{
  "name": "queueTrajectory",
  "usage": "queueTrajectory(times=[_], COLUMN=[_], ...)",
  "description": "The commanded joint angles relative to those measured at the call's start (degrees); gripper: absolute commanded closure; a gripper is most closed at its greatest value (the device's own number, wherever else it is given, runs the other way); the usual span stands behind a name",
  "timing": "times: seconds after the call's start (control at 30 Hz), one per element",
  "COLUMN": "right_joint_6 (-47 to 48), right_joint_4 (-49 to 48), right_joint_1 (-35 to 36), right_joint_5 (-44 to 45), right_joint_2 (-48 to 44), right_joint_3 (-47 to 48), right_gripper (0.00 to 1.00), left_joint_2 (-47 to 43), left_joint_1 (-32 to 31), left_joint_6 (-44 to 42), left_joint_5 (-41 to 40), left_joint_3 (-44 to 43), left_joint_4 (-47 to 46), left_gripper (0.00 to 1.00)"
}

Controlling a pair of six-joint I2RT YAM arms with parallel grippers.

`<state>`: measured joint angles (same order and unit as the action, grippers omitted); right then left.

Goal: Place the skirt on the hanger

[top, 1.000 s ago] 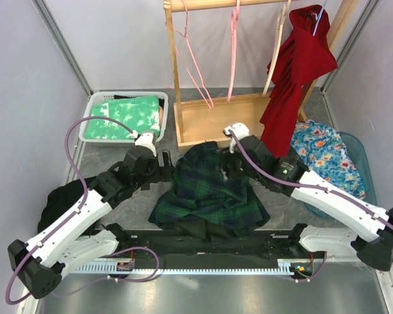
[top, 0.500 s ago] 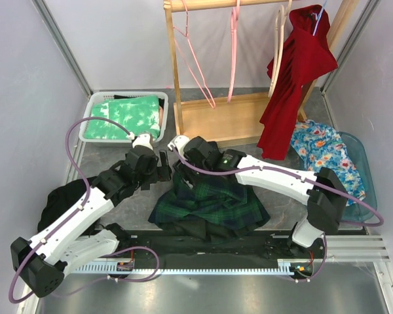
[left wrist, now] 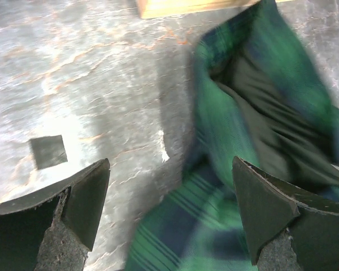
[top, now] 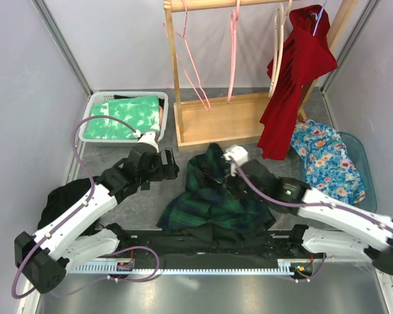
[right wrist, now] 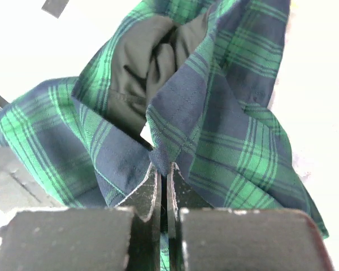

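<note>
Skirt (top: 213, 196), the green-and-navy tartan one, lies crumpled on the grey table (top: 137, 203) just in front of the wooden rack (top: 216, 121). The right gripper (right wrist: 163, 176) has its fingers pinched tight together on a fold of the plaid, and in the wrist view the cloth bunches up right off the tips. Over on the other side, the left gripper (left wrist: 169, 165) hangs just beside the skirt's left edge, jaws spread wide, gripping nothing, with tabletop and tartan showing below them. Up on the rack, pink hangers (top: 232, 59) dangle from the rail, and a red garment (top: 295, 72) hangs at the right end.
</note>
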<state>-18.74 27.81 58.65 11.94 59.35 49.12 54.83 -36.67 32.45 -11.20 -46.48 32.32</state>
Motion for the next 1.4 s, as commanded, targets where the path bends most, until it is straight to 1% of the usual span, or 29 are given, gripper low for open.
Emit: queueTrajectory(times=[0.0,0.07,0.1,0.13,0.17,0.2,0.23,0.3,0.43,0.53,0.63,0.7,0.77,0.8,0.87,0.9,0.97,1.0,1.03,1.07,1.1,1.13,1.23,1.27,1.3,1.37], right_joint_6=[-8.76,-11.91,-13.15,-14.47,-17.18,-17.90,-18.43,-20.36,-21.77,-22.21,-22.30,-22.39,-22.57,-22.57,-23.00,-23.27,-23.36,-23.53,-23.53,-23.88,-24.06,-24.32,-24.41,-24.41,-24.15,-23.19], right_joint_4=[6.54,5.24,4.36,4.62,5.49,7.15,7.78,9.36,9.63,9.54,10.15,11.47,13.05,13.49,14.54,14.90,15.77,16.04,16.31,17.18,17.80,18.24,20.35,21.48,22.19,23.68], right_joint_1=[0.06,0.93,0.94,0.94,0.85,0.85,0.94,0.85,0.85,0.94,0.94,0.85,0.85,0.94,0.85,0.94,0.94,0.94,0.94,0.94,0.85,0.94,0.94,0.94,0.94,0.94], right_joint_5=[3.97,2.31,0.21,0.36,1.67,2.20,2.47,2.47,1.33,0.89,1.15,1.67,1.85,2.20,2.90,3.17,3.96,4.22,4.84,5.19,6.15,6.94,10.72,13.43,14.85,17.75], right_joint_2=[-11.78,-17.22,-18.30,-18.92,-19.01,-18.58,-17.96,-15.85,-14.97,-17.15,-18.57,-19.01,-19.62,-19.80,-20.76,-21.12,-22.08,-22.26,-22.70,-22.79,-22.88,-23.05,-23.05,-22.97,-22.70,-21.83], right_joint_3=[-8.94,-11.23,-11.50,-11.42,-10.98,-10.89,-10.89,-11.24,-12.65,-13.18,-12.83,-12.47,-11.95,-11.77,-11.59,-11.42,-10.98,-10.80,-10.19,-9.75,-9.23,-7.74,-3.62,-2.38,-1.06,3.59], right_gripper=[1.00,1.00,1.00,1.00,1.00,1.00,1.00,1.00,1.00,1.00,1.00,1.00,1.00,1.00,1.00,1.00,1.00,1.00,1.00,1.00,1.00,1.00,1.00,1.00,1.00,1.00], left_joint_2=[4.66,8.18,9.41,10.90,13.35,14.77,16.09,19.87,25.40,28.57,33.14,35.60,37.98,38.77,40.09,40.44,40.97,41.06,41.06,40.63,40.36,39.66,35.45,34.22,31.16,28.24], left_joint_1=[0.28,0.37,0.37,0.37,0.37,0.37,0.37,0.37,0.37,0.28,0.28,0.37,0.28,0.28,0.28,0.28,0.28,0.37,0.37,0.37,0.37,0.37,0.37,0.37,0.37,0.37], left_joint_6=[-1.16,-0.72,-0.63,-0.28,0.07,0.25,0.60,1.21,2.36,3.50,3.94,4.29,4.64,4.99,5.78,6.13,6.31,6.31,6.14,5.62,4.22,3.42,0.08,-0.88,-2.55,-4.31], left_joint_5=[5.30,6.27,7.85,8.56,9.26,11.01,11.03,15.05,19.46,21.13,24.55,26.66,29.90,31.23,33.51,33.96,34.75,35.02,35.11,35.02,34.41,33.45,27.83,24.42,22.56,17.47], left_joint_3=[-0.10,-0.28,-0.54,-0.89,-0.98,-1.24,-1.59,-1.95,-2.30,-2.21,-2.82,-3.27,-2.57,-2.13,-2.04,-2.04,-2.47,-3.09,-3.70,-4.49,-6.59,-7.56,-11.17,-12.13,-14.32,-16.44], left_joint_4=[-7.35,-10.32,-11.21,-12.35,-13.32,-15.59,-16.66,-20.60,-28.34,-34.49,-39.24,-40.83,-45.04,-46.28,-48.65,-49.01,-49.19,-48.76,-48.05,-46.92,-43.25,-41.04,-33.13,-30.76,-25.86,-21.53], left_gripper=[0.06,0.06,0.06,0.06,0.06,0.07,0.07,0.08,0.09,0.09,0.12,0.13,0.14,0.17,0.27,0.36,0.49,0.61,0.69,0.79,0.96,0.98,0.98,0.98,0.98,0.98])
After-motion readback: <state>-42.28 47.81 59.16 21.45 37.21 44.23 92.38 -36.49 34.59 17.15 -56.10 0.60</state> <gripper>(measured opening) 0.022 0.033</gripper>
